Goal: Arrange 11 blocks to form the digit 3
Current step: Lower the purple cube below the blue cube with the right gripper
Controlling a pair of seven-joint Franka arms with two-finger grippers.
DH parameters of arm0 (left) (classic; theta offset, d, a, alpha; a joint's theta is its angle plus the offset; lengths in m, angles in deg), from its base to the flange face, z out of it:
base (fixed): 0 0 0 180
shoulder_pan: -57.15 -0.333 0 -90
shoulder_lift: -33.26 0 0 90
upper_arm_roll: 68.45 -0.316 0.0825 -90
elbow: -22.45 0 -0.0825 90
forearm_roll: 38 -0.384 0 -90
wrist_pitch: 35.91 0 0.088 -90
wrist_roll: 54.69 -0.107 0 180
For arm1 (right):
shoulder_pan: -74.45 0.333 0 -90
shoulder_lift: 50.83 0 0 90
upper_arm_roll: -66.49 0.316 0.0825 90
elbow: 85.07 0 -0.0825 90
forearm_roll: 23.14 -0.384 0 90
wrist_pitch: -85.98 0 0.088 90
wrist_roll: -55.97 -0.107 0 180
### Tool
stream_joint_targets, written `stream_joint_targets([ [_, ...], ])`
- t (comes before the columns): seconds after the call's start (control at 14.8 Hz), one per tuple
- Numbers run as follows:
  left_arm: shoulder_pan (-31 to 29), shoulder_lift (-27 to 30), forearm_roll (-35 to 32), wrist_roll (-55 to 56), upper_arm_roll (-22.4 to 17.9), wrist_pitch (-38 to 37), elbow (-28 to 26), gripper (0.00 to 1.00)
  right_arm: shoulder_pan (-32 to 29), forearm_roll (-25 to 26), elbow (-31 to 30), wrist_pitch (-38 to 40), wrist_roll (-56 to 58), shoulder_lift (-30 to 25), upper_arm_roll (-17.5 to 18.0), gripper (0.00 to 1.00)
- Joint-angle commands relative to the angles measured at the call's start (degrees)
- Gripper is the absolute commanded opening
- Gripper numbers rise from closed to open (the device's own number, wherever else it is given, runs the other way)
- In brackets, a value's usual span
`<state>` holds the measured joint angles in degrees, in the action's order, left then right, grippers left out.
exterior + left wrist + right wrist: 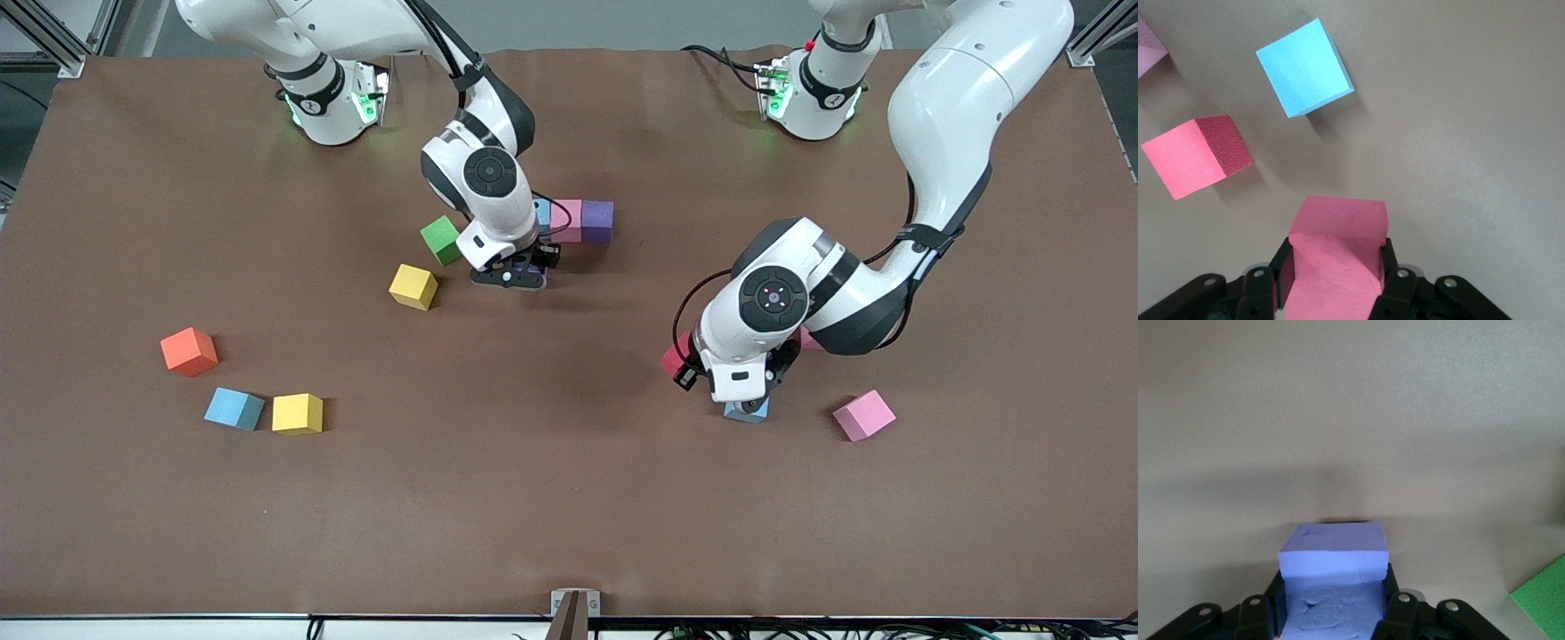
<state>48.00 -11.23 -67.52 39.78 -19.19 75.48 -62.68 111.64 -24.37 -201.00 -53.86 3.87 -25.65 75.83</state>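
Observation:
A row of three touching blocks, light blue [542, 213], pink [566, 220] and purple [597, 220], lies mid-table. My right gripper [516, 271] [1333, 570] hangs low by the row's light blue end, shut on a purple block [1335, 550]. Toward the left arm's end, my left gripper [754, 391] [1336, 243] is shut on a pink block [1338, 233], which the hand hides in the front view. Under that hand lie a light blue block [747, 411] [1305, 67] and a pink block [676, 357] [1195, 157]. A pink block [864, 415] lies beside them.
A green cube [440, 240] [1545, 600] and a yellow block [413, 286] sit close to the right gripper. Toward the right arm's end lie an orange cube [188, 351], a light blue block [234, 409] and a yellow block [297, 413].

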Motion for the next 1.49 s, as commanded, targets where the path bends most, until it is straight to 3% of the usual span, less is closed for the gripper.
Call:
stream_joint_targets([
  [0.0, -0.34, 1.15, 0.69, -0.60, 0.40, -2.49, 0.92, 0.47, 0.96, -0.88, -2.11, -0.96, -1.51, -1.63, -0.55, 0.40],
  [0.74, -0.43, 1.24, 0.69, -0.07, 0.66, -2.50, 1.81, 0.47, 2.37, 2.90, -2.29, -1.31, -1.34, -0.40, -0.55, 0.40],
  [1.42, -0.43, 2.03, 0.69, 0.19, 0.66, -2.50, 1.72, 0.47, 3.16, 2.90, -2.37, -3.07, -1.51, 0.83, -0.55, 0.40],
])
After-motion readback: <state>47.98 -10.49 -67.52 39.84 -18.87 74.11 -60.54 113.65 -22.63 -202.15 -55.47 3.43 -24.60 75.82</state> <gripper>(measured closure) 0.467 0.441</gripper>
